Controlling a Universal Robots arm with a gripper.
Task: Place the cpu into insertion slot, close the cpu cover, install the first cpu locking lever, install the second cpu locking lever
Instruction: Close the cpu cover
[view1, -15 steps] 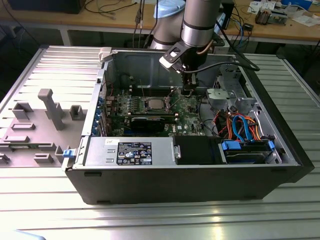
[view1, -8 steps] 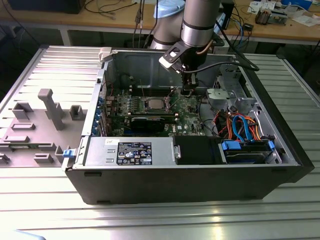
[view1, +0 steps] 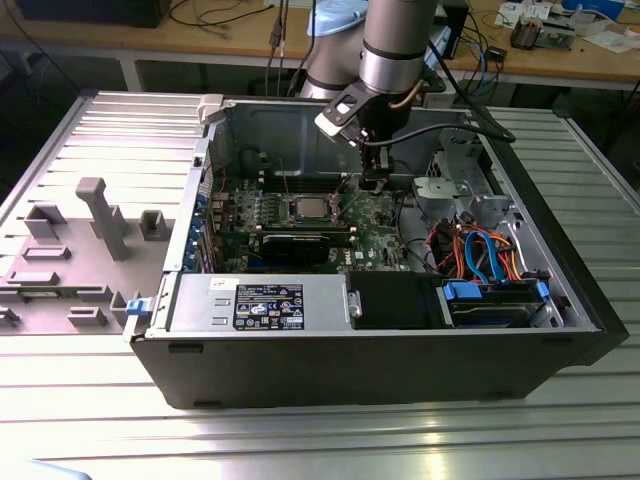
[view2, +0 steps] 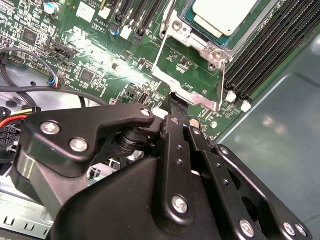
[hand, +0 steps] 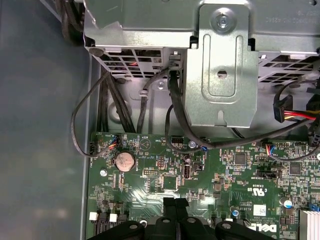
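Note:
The cpu (view2: 225, 15), with its dull silver top, lies flat in the insertion slot (view2: 212, 52) on the green board; in the exterior view the cpu (view1: 307, 209) sits mid-board. The cpu cover (view2: 187, 95), a thin silvery frame, stands swung open off the chip. My gripper (view2: 176, 102) is shut with nothing between its black fingers, and its tip rests at the cover's outer edge. In the exterior view the gripper (view1: 372, 182) hangs just to the right of the socket. I cannot tell the locking levers apart from the frame.
Long memory slots (view2: 265, 55) run beside the socket. A metal drive cage (hand: 220, 65) with black cables (hand: 180, 120) rises at the board's edge, near a coin battery (hand: 124, 161). The case wall (view1: 300, 125) stands behind, and a power supply (view1: 265, 300) sits in front.

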